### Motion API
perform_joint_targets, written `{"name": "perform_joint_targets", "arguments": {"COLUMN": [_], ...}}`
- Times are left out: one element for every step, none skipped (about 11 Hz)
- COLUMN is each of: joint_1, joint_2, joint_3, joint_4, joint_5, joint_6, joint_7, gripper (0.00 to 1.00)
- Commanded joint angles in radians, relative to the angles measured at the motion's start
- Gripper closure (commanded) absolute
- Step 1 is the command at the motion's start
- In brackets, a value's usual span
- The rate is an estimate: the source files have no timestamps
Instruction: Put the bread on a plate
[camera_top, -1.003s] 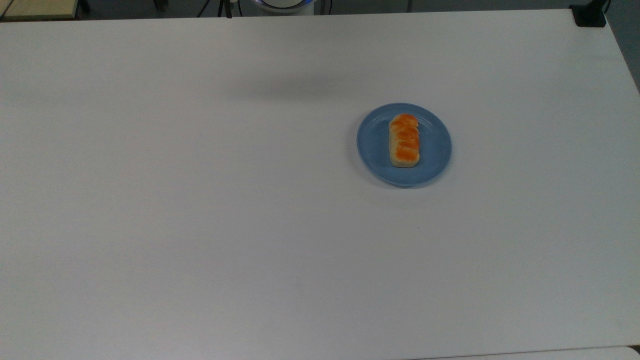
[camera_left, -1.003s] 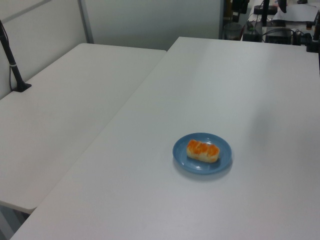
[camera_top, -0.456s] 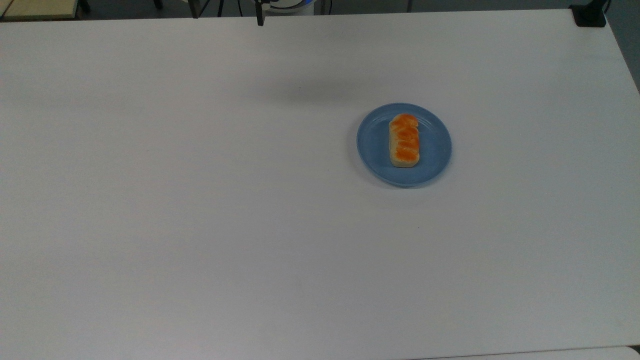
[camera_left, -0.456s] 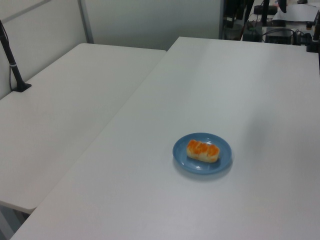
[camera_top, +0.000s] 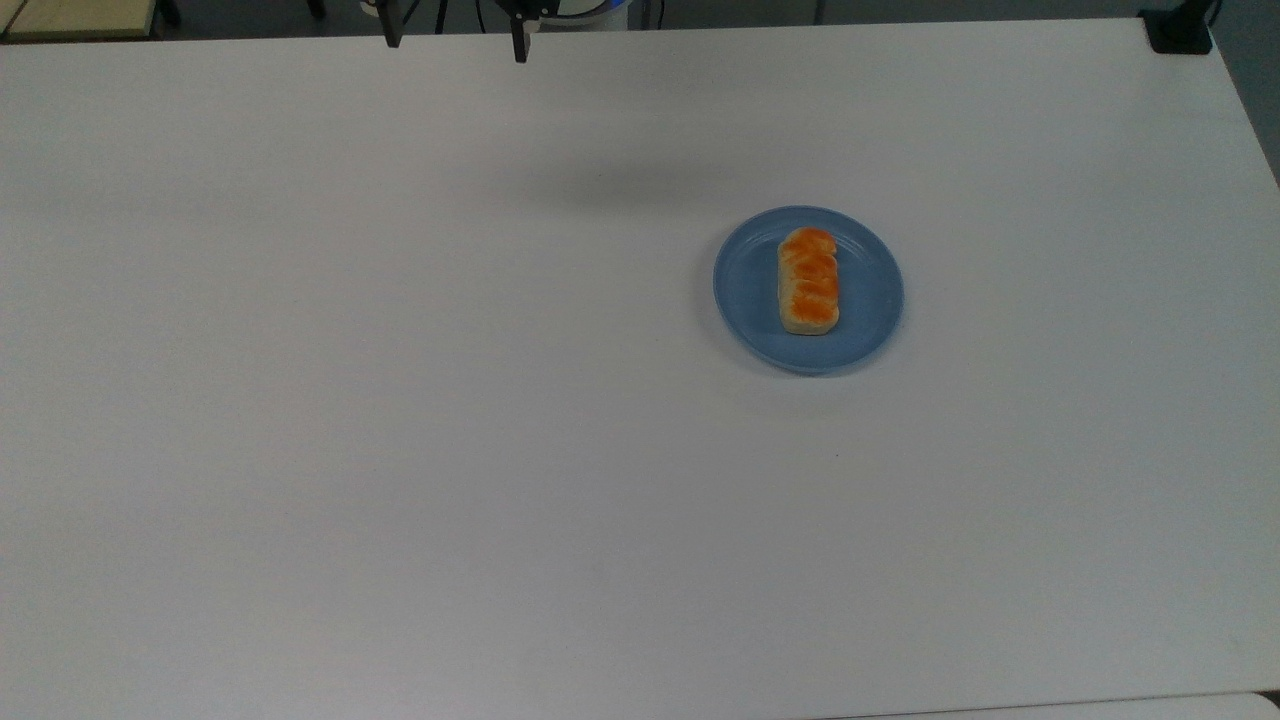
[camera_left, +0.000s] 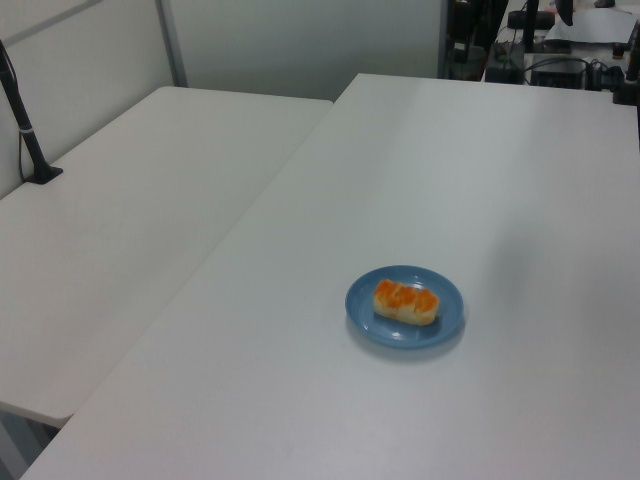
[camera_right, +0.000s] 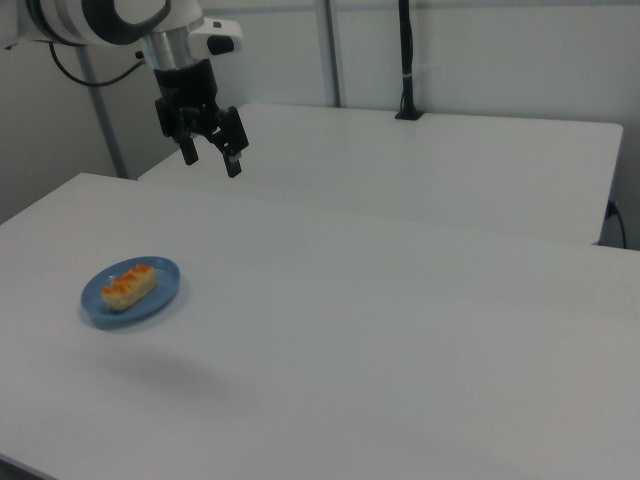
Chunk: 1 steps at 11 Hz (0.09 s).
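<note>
The bread (camera_top: 808, 280), a small loaf with an orange-brown top, lies flat on the round blue plate (camera_top: 750, 290) in the top view's right half. The same bread (camera_left: 405, 301) on the plate (camera_left: 360, 300) sits low in the left view, and the bread (camera_right: 129, 285) on the plate (camera_right: 165, 290) appears at the right view's left. My gripper (camera_right: 211, 159) hangs open high above the table, well apart from the plate, holding nothing. Its fingertips (camera_top: 519, 45) poke in at the top view's upper edge.
The white table (camera_top: 400, 400) spreads wide around the plate. A second white table (camera_left: 130, 230) adjoins it at the left view's left. A black post (camera_left: 25, 130) stands on that second table, and a black clamp (camera_top: 1180, 30) sits at the top view's upper right corner.
The gripper's fingers have come further into the top view's upper edge, where their tips already showed one second ago. Bread and plate have not moved.
</note>
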Motion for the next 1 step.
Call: {"name": "perform_joint_targets", "arguments": {"joint_1": [-0.01], "joint_2": [-0.016], "joint_3": [0.011], "joint_4": [-0.026], "joint_5": [0.017], "joint_6": [0.028], "joint_7": [0.017], "gripper": [0.0]}}
